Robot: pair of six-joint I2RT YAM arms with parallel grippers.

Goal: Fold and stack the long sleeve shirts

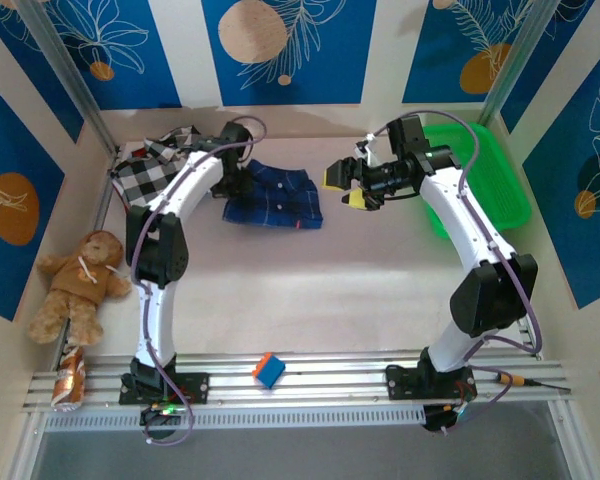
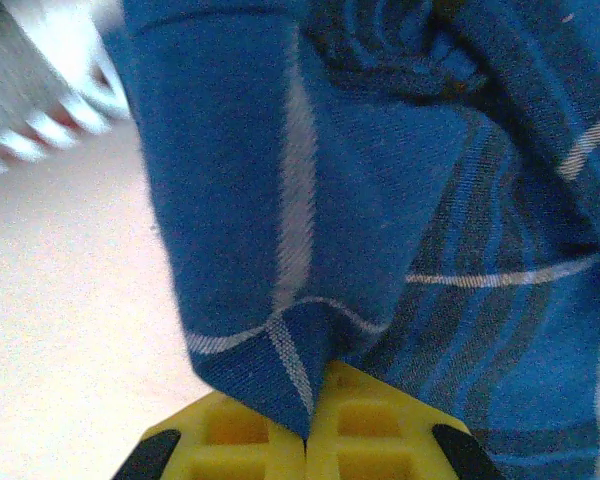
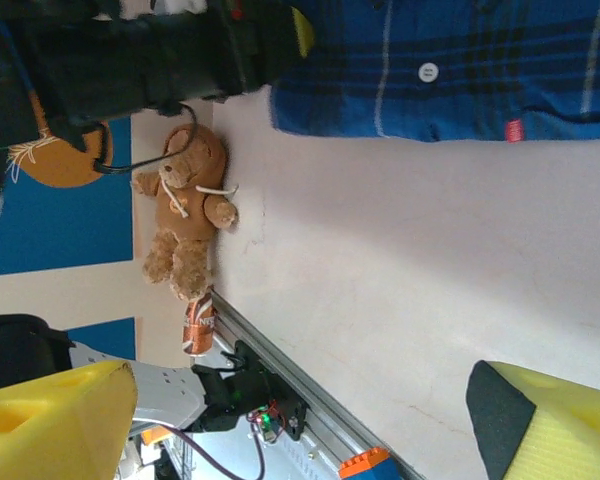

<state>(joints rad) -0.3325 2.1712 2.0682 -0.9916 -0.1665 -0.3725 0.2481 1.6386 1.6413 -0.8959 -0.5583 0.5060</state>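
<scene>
Green basket [image 1: 502, 178], interior seemingly part-hidden

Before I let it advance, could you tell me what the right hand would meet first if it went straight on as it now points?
Likely the dark blue plaid shirt, lying just ahead of the open right hand; its height above the table is unclear.

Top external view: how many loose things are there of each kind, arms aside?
Shirts: 2 (plaid, checked)
Teddy bear: 1
Basket: 1
Block: 1
Can: 1
Total: 6
</scene>
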